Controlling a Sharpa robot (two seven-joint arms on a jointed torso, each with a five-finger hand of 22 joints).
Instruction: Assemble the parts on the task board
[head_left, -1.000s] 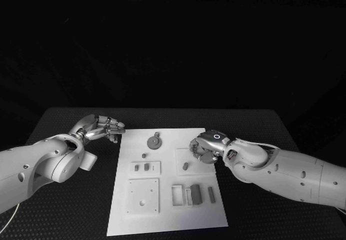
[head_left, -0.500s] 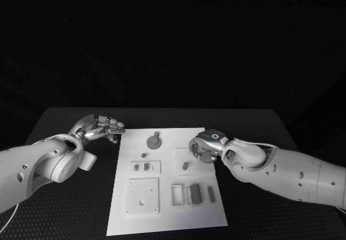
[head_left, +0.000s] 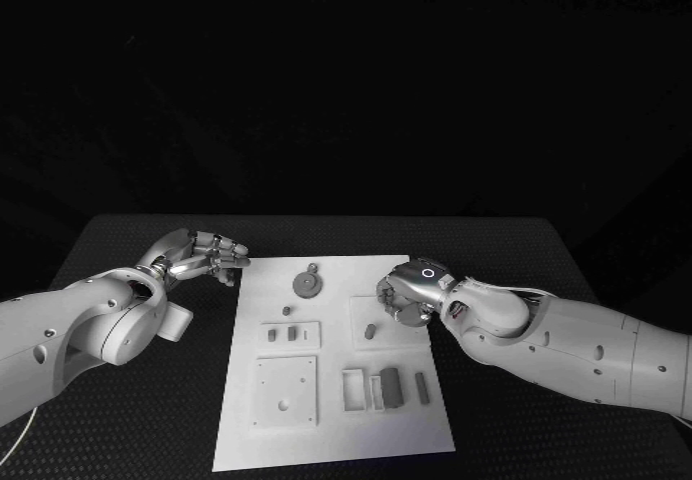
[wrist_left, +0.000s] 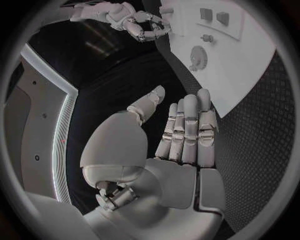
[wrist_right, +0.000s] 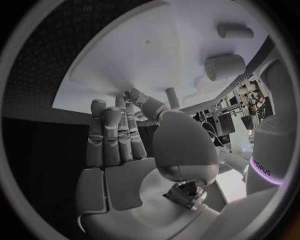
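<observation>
The white task board (head_left: 335, 435) lies in the middle of the table. On it are a round grey disc (head_left: 307, 285), a short peg (head_left: 371, 330), two small blocks (head_left: 283, 335), a square plate (head_left: 286, 390) and two open boxes and two bars (head_left: 389, 386) lying flat. My right hand (head_left: 410, 296) hangs over the board's upper right part, fingers curled down and thumb close to the fingertips (wrist_right: 132, 96). A small peg (wrist_right: 170, 96) shows just behind the thumb; whether it is pinched is unclear. My left hand (head_left: 202, 254) rests off the board's upper left corner, fingers (wrist_left: 187, 125) straight, holding nothing.
The black table (head_left: 130, 420) runs wide on both sides of the board. The left wrist view shows the board (wrist_left: 250, 65) with the disc (wrist_left: 198, 55), and my right hand (wrist_left: 137, 22) at its far edge.
My right hand has barely moved over the board. The left hand and the parts have not moved.
</observation>
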